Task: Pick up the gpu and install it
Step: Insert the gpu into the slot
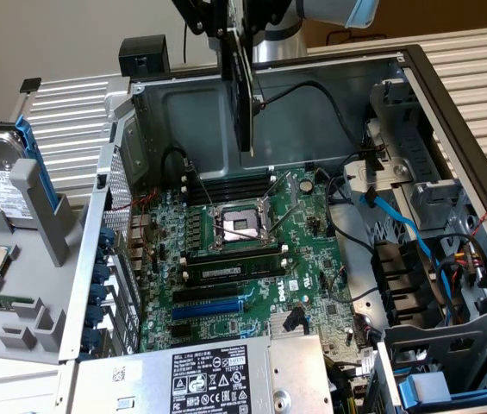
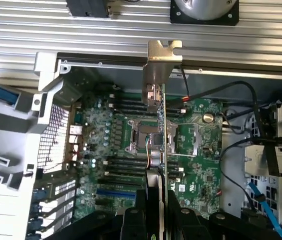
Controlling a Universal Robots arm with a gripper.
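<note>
Slatted metal bench [image 1: 71, 112] carries the open PC case [image 1: 183, 103]. You see the gripper [image 2: 158, 217] jaws clamped on the gpu [image 2: 158, 75]. Card hangs edge-on above the motherboard [image 1: 312, 250], near the CPU socket [image 1: 236, 226], silver bracket farthest from the fingers.

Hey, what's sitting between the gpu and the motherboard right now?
Nothing. In the exterior view the gpu, held edge-on by the gripper, hangs over the motherboard with bare air beneath its lower edge.
</note>
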